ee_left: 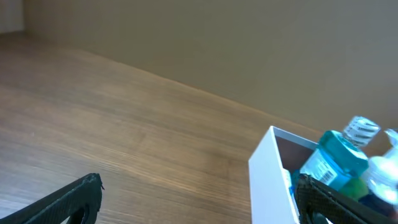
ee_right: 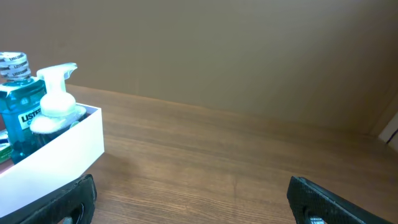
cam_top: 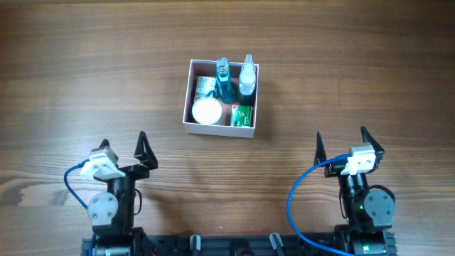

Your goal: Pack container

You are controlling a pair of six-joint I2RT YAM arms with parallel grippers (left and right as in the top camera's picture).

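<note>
So the container (cam_top: 189, 99) sits mid-table, a bit toward the far side and roughly centred btw the two arms. White walls, pinkish-brown inside, and it's got stuff in it. There's a blue mouthwash bottle (cam_top: 225, 82) standing at the back, w/ a clear spray bottle (cam_top: 247, 77) right beside it on the right side. In front of those, a round white-lidded jar (cam_top: 207, 111) in the near-left corner and a green packet (cam_top: 242, 114) in the near-right one. Something pale w/ print is tucked in the back-left corner (cam_top: 205, 87), prob another packet but it's too small for me to say.

Left gripper (cam_top: 124, 148) is parked at the near edge on the left, jaws spread wide, nothing btw them. Right gripper (cam_top: 340, 141) same deal on the right side, wide open and empty. Both are well apart from the box, neither touching anything.

From the left wrist cam you see a white corner of the box and the blue bottle poking up over the rim. Right wrist cam shows the box wall on its left w/ the sprayer head and bottle cap sticking out above it. The wooden table (cam_top: 85, 71) shows all around the box.
</note>
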